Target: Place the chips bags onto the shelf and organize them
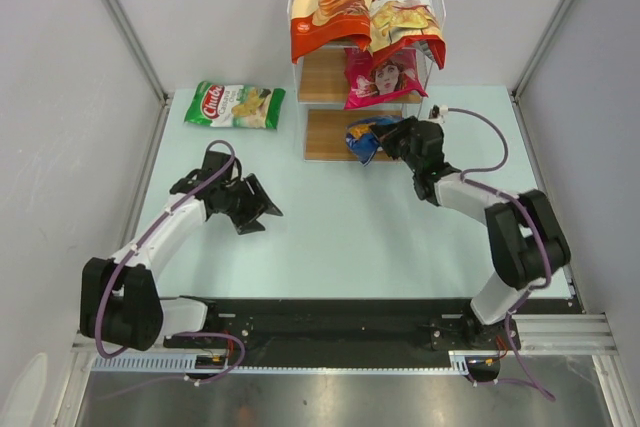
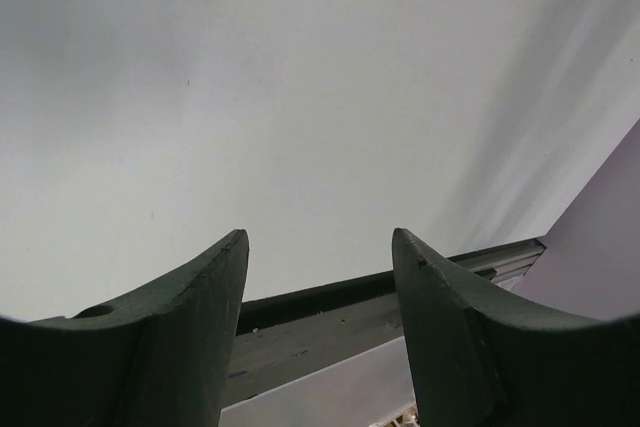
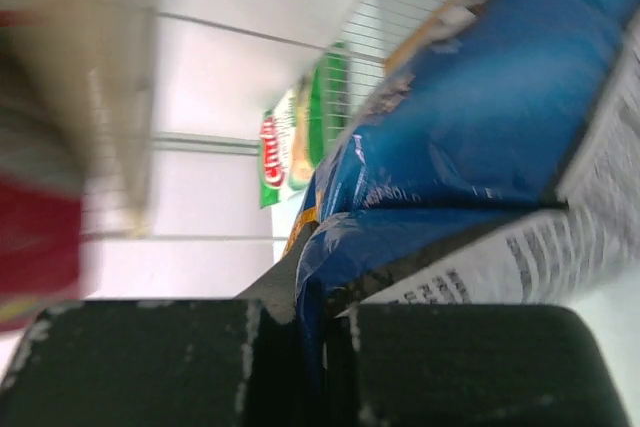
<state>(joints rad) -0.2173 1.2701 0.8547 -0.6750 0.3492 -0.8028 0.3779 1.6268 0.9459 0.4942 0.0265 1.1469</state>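
Shelf [image 1: 325,135] at the far side of the pale table [image 1: 340,237]: a white wire frame with three stepped wooden boards. Up on its top tier an orange-and-cream bag [image 1: 330,5] leans on the left and a red Chuba bag [image 1: 405,15] on the right. The two touch, and both droop over the front edge. Below them a pink bag [image 1: 380,77] stands tilted on the right half of the middle board, its top tucked under the red one and its lower corner hanging toward the bottom board. That crowds the right side of the shelf. Just there the right gripper [image 1: 395,137] has its jaws pinched tight on the edge of a crumpled blue bag [image 1: 366,137], held at the right end of the lowest board. Whether the bag rests on the wood I cannot tell. Off to the shelf's left, flat on the table and apart from the frame, lies a green Chuba bag [image 1: 235,105]. The left gripper [image 1: 258,209] hovers well in front of the shelf's left side, jaws standing apart, its camera looking mostly at the white table top and a metal rail [image 2: 330,317].
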